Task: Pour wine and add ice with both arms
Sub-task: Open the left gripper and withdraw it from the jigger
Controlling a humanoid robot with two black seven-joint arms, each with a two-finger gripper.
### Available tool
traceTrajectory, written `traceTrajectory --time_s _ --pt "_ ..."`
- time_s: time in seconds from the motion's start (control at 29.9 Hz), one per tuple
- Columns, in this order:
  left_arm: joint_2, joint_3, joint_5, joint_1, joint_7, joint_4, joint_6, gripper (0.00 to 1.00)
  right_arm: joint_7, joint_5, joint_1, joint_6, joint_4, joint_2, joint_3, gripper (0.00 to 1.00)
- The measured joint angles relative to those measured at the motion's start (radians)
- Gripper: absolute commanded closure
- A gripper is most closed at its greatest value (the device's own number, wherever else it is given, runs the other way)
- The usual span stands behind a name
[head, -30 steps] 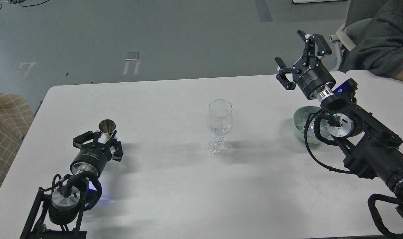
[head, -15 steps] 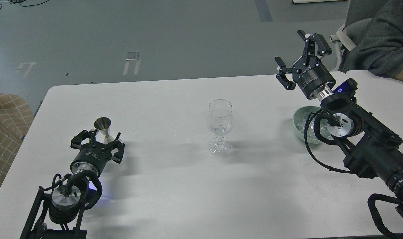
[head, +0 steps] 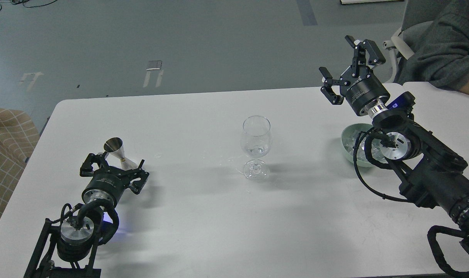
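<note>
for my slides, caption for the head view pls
Left tool open beside an upright metal jigger; right tool open above the ice bowl.

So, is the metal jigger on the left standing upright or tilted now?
Standing upright. The metal jigger stands on its base, its mouth facing up, just beyond the open left gripper.

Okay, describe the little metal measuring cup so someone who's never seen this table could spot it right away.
On the white table, look to the near left side, where the left gripper lies low. The metal measuring cup stands upright between its spread fingers. It is the only shiny steel, hourglass-shaped thing; the wine glass is clear and the bowl pale green.
</note>
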Motion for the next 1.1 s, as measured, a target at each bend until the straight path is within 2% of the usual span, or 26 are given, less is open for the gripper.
traceTrajectory --time_s 0.33,0.6,0.8,0.9,1.04,1.1 --pt "0.042 -0.034 -0.017 0.056 0.02 0.005 -0.016 0.02 0.0 0.001 -0.008 0.0 0.008 -0.009 0.001 0.0" --pt "0.105 -0.071 -0.066 0.204 0.022 -0.01 -0.134 0.02 -0.005 0.0 -0.041 -0.001 0.082 -0.085 0.001 0.0" --pt "0.142 -0.16 -0.067 0.275 0.039 -0.029 -0.271 0.02 -0.007 -0.099 -0.105 -0.022 0.238 -0.261 0.0 0.0" --pt "0.203 -0.181 -0.06 0.284 0.041 -0.039 -0.343 0.02 -0.007 -0.191 -0.143 -0.041 0.328 -0.385 0.0 0.0" --pt "0.284 -0.183 -0.043 0.268 0.04 -0.061 -0.365 0.02 -0.006 -0.294 -0.183 -0.067 0.424 -0.514 0.0 0.0" --pt "0.32 -0.18 0.0 0.222 0.037 -0.092 -0.365 0.02 -0.003 -0.384 -0.204 -0.094 0.473 -0.577 0.001 0.0"
